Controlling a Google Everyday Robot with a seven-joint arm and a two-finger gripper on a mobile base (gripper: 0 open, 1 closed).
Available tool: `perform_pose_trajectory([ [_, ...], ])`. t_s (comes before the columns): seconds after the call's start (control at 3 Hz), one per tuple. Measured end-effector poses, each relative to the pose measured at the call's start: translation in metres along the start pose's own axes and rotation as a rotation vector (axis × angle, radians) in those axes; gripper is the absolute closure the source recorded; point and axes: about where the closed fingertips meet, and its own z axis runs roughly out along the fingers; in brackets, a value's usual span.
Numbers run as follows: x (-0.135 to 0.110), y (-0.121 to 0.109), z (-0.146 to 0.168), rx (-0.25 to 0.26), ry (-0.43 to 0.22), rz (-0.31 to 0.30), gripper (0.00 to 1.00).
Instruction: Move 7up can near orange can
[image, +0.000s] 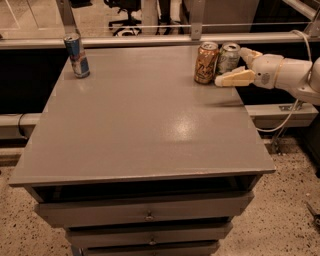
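Note:
The 7up can (228, 57), silver-white with green markings, stands upright at the table's far right, right beside the golden-orange can (206, 62) on its left; the two are almost touching. My gripper (231, 66) reaches in from the right at the 7up can. It is open. The near finger (236, 78) lies in front of the can's base. The far finger (248, 53) sits just to the right of the can's top. Neither finger presses on the can.
A slim blue-and-silver can (77, 55) stands at the far left corner of the grey table (140, 130). A metal rail (150, 39) runs behind the table. Drawers sit below the front edge. The white arm (290, 72) hangs over the right edge.

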Motion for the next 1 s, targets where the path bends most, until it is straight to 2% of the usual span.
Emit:
perform_pose_trajectory([
  [0.33,-0.024,0.040,-0.039,-0.008,0.077,-0.052,0.00],
  [0.67,-0.054,0.092,-0.076,-0.016,0.151,-0.108,0.00],
  [1.0,-0.062,0.100,-0.075,-0.020,0.155,-0.121,0.00],
])
